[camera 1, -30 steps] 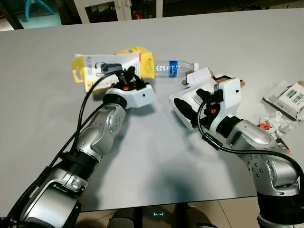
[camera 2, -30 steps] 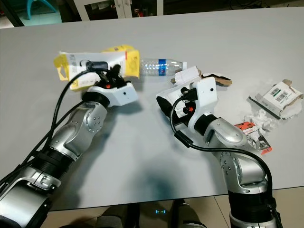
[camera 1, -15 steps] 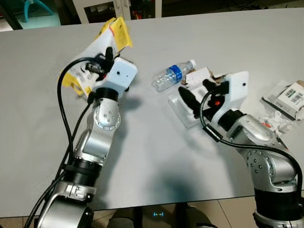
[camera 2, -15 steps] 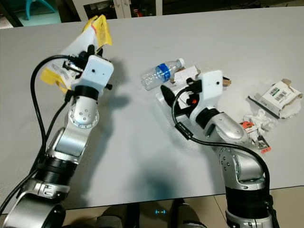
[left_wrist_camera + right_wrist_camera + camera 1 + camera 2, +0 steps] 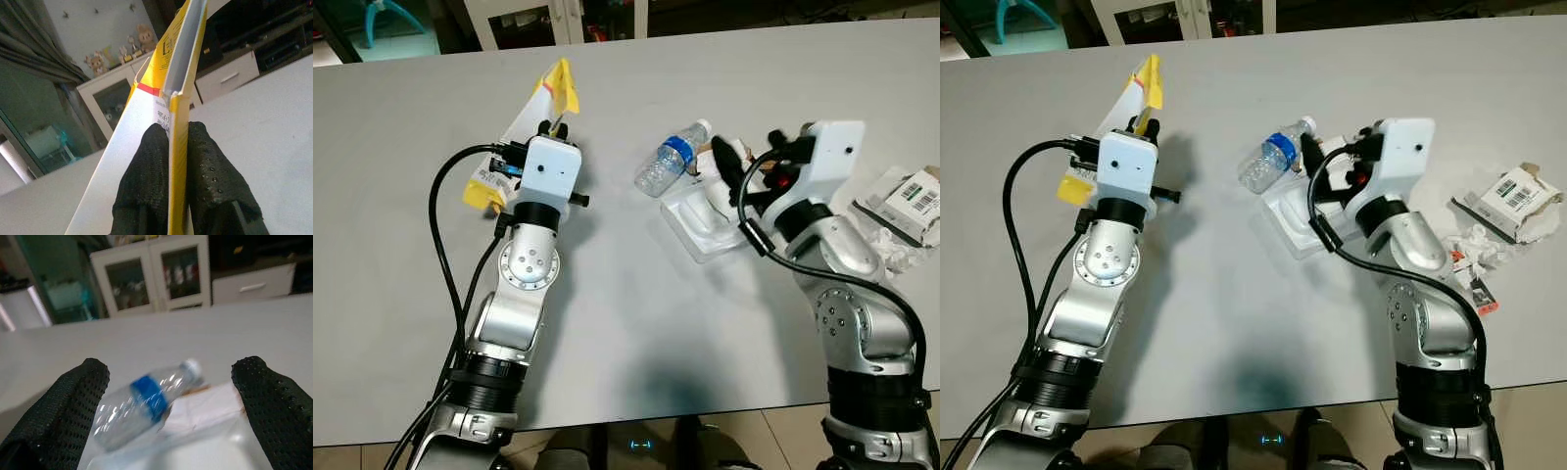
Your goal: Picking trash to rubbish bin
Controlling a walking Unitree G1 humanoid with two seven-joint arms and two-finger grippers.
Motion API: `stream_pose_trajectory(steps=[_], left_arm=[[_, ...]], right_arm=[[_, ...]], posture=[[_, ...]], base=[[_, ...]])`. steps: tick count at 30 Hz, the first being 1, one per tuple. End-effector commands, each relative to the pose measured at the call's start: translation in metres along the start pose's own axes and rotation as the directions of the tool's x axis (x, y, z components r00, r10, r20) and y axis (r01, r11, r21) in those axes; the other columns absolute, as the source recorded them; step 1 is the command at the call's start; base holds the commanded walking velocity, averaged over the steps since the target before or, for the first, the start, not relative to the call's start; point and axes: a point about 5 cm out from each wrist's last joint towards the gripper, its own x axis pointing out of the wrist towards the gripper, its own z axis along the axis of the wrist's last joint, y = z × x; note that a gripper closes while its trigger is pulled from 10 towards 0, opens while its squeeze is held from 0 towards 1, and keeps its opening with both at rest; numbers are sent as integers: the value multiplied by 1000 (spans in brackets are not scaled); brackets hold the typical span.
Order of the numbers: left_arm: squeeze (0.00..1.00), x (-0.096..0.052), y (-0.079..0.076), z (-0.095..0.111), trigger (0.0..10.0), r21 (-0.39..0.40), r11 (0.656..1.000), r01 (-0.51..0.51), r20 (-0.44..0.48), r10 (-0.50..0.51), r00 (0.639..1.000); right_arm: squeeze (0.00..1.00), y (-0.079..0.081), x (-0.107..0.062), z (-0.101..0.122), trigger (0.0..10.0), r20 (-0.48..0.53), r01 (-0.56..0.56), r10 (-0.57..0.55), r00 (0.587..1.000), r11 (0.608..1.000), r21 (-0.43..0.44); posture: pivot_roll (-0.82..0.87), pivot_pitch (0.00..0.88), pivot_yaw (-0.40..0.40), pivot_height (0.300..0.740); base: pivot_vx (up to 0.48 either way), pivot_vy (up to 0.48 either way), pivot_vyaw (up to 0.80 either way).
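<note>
My left gripper [image 5: 551, 127] is shut on a yellow and white package card [image 5: 533, 98] and holds it tilted up off the grey table [image 5: 636, 323] at the left. In the left wrist view both fingers [image 5: 151, 181] pinch the card's edge [image 5: 178, 112]. A clear water bottle [image 5: 674, 162] with a blue label lies on its side at the table's middle. Beside it sits a clear plastic tray [image 5: 705, 230]. My right gripper [image 5: 732, 166] is open, just above the tray and near the bottle [image 5: 142, 404], fingers [image 5: 73, 401] spread wide.
A torn white box with a barcode [image 5: 913, 196] and crumpled white paper [image 5: 891, 257] lie at the table's right edge. White cabinets [image 5: 529, 20] stand beyond the far edge. The table's front edge runs close to my body.
The left gripper raised the package off the table and turned it up on edge. The bottle turned beside the tray. The right gripper rose and moved to the right.
</note>
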Motion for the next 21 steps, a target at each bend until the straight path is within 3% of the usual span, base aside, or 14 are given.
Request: stream_pose_trajectory(steps=[1, 11, 21], left_arm=[[0, -3, 5, 3, 10000, -25, 1000, -5, 25, 6, 1000], [0, -4, 3, 13, 10000, -103, 995, 10, 93, 0, 996], [0, -14, -9, 3, 10000, -115, 991, 62, 62, -55, 997]], right_arm=[[0, -2, 1, 2, 10000, 27, 29, -29, 999, 999, -21], [0, -7, 5, 20, 10000, 159, 102, -92, 983, 993, -57], [0, -11, 3, 11, 10000, 158, 159, -143, 977, 983, -93]], posture=[[40, 167, 83, 740], [32, 128, 91, 740], [28, 126, 90, 740]], base=[[0, 0, 0], [0, 0, 0], [0, 0, 0]])
